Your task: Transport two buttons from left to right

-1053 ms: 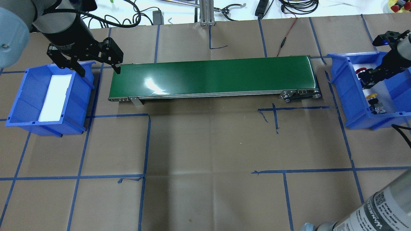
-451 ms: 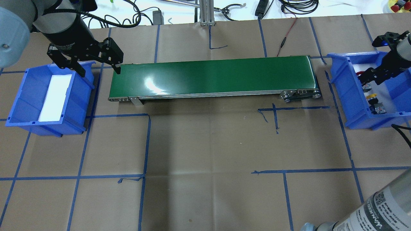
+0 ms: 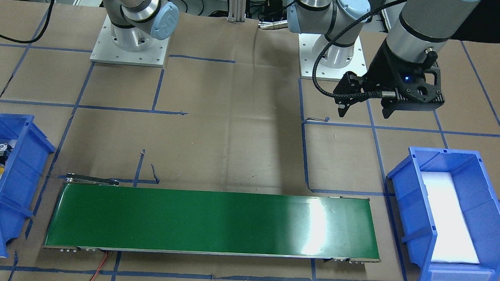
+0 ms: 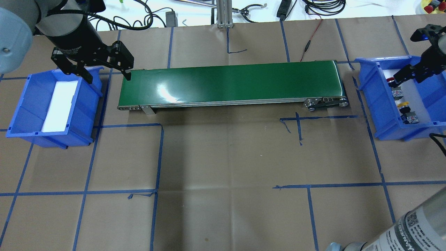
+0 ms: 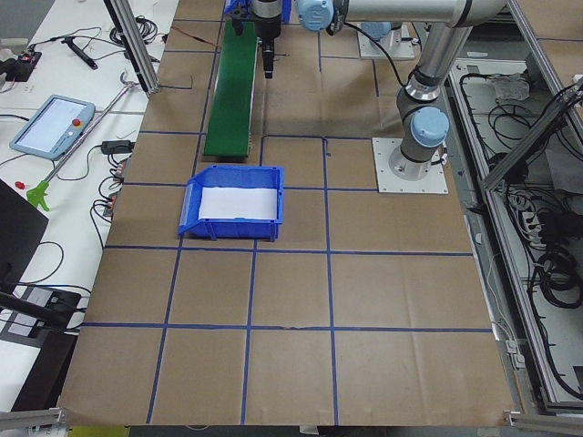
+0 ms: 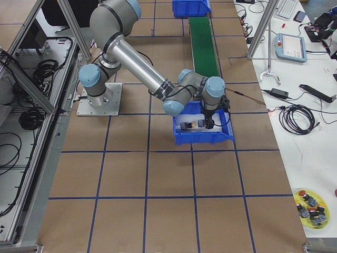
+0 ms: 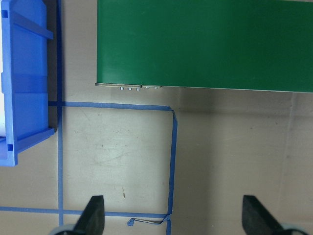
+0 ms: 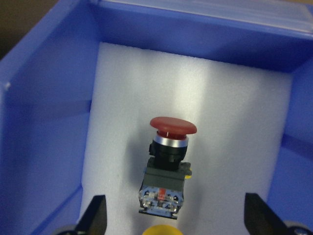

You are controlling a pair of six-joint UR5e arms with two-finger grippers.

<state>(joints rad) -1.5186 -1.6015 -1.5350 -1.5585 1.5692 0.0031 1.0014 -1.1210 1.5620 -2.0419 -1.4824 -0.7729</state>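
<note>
Buttons both lie in right bin [image 4: 375,93] at far right of the overhead view, on white foam. Sweeping from the left: left bin [image 4: 26,103] w/ foam pad, then left gripper [image 4: 108,77] hanging at upper left betw. that bin and the green belt [image 4: 230,83], fingers spread wide, nothing in them. Belt runs across the middle. At far right, yellow button [image 4: 404,104] sits nearer the frame's lower edge. Red button [image 8: 168,161] lies above it in the frame, on its side. Right gripper [image 8: 176,218] is over the red one, fingers spread well apart. It looks clear of the button, though height is hard to judge from the wrist view. Handling, as a judgement: small, rigid, light units, so no crush risk at modest force. The mushroom caps are smooth and domed and would likely slip. Best hold is across the flat sides of the blocky body, approx. mid-length, away from the terminal end. Foam underneath should let fingertips sink in a little.
</note>
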